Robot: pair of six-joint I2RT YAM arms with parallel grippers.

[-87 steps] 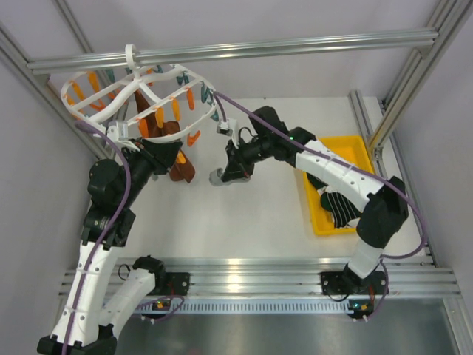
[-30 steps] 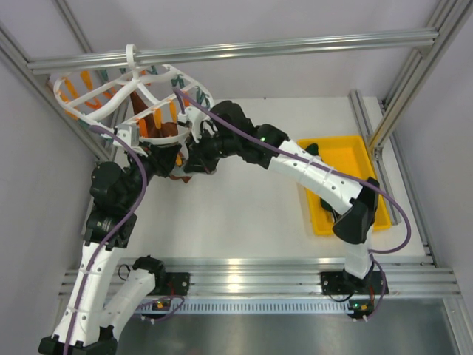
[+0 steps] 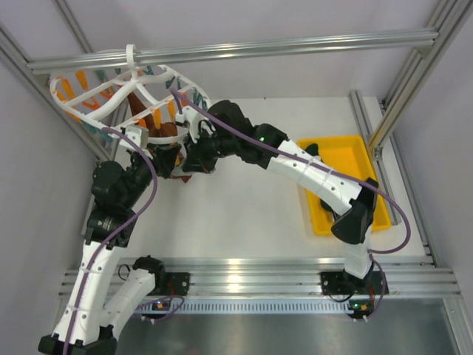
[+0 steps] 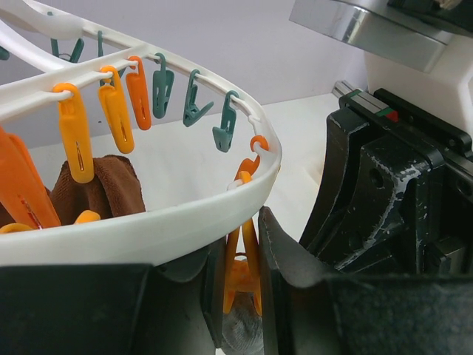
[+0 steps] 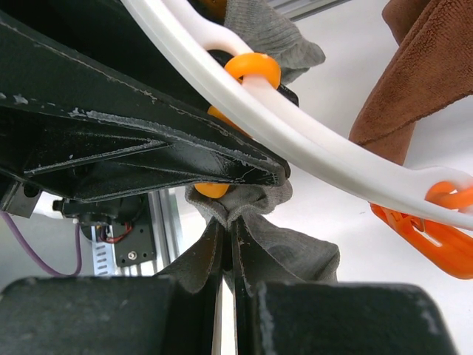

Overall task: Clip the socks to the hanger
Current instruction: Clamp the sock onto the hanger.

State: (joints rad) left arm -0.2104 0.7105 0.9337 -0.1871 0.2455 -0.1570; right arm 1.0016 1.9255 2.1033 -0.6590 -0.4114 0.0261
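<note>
At the far-left hanger [image 4: 148, 229] rim, left jaws squeeze an orange clip [image 4: 242, 270] while right jaws pinch a grey sock [image 5: 295, 255] beneath.

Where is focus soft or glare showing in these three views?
Top view: sharp, evenly lit, glare on the aluminium base rail. Left wrist: its own black fingers blurred up close, orange plastic clips on the white plastic ring hanger crisp. Right wrist: own fingers blurred, pinched grey fabric sock sharp.
</note>
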